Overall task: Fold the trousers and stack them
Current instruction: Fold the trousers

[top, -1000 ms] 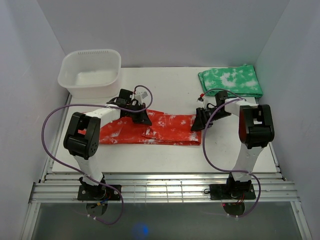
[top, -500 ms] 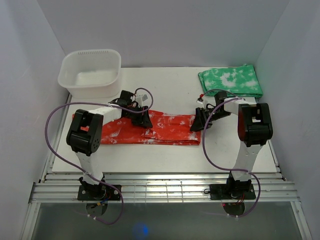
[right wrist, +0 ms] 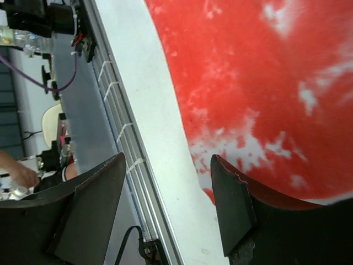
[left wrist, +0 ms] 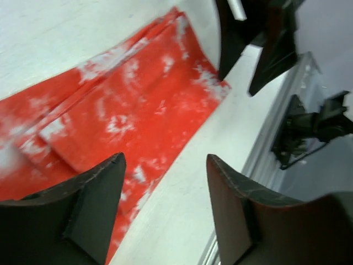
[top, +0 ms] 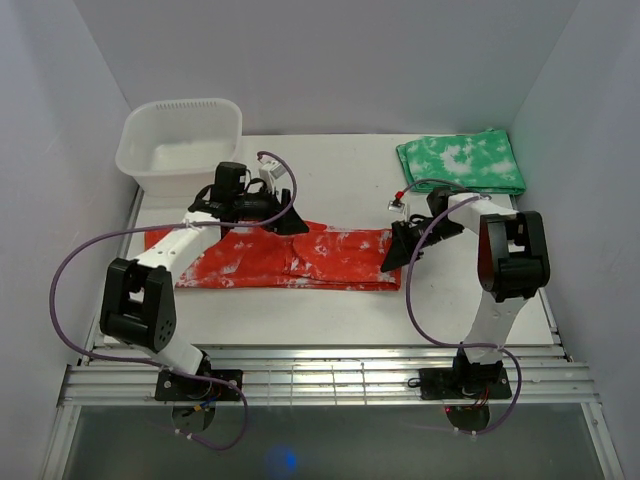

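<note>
Since the trousers lie as one long flat band across the middle of the table, running left to right with layered edges showing in the left wrist view, the lengthwise fold looks done and the crosswise fold looks to be the step in hand. The left gripper hangs at the band's far edge, a little right of its middle. Its fingers are spread wide with nothing between them, only red cloth and bare table below. The right gripper sits at the band's right end, and its fingers are likewise parted and hold nothing, the cloth's edge and the table's near rail showing through the gap. Neither arm has a grip on the cloth, so the next move probably calls for a pinch at that right end, low enough to catch every layer, and then a lift and a carry leftward to lay the end over the rest. The soft cloth will likely sag and slide apart if only the top layer is taken, and the corners need to land square or the stack will be lopsided. The one container here is the white basin at the far left corner, well apart from the band's far edge, and nothing shows inside it from above. The folded green cloth lies on the table at the far right, outside any container, and may be where the trousers are meant to be stacked, though that is only a guess.
</note>
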### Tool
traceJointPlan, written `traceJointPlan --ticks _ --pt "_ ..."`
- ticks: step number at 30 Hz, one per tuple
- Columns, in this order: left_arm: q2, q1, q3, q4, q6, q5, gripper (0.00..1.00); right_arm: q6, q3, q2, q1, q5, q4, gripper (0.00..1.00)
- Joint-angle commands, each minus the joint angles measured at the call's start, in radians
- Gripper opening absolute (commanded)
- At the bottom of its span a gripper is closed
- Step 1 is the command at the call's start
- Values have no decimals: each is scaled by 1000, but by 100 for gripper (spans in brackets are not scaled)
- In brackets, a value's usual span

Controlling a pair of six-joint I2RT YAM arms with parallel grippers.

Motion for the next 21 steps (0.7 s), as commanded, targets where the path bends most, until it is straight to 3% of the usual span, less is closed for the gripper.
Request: traceJointPlan --ticks 1,6,8,10,14,18,21 --pt "47 -31 -16 135 -90 206 69 -23 -72 0 38 -70 -1 68" --pt "229 -57 -30 254 -227 188 57 40 -86 88 50 -30 111 64" --pt "302 -57 -10 205 -236 140 50 77 -95 124 50 3 164 64" --pt "373 -45 -9 186 -232 84 50 97 -104 138 50 54 192 63" --pt "382 -33 44 94 -143 48 61 98 -110 103 50 73 195 63" --pt "256 -8 48 28 -95 -4 75 86 -118 37 50 83 169 63" --pt "172 45 36 -39 -89 -44 80 68 -110 -13 49 76 126 64"
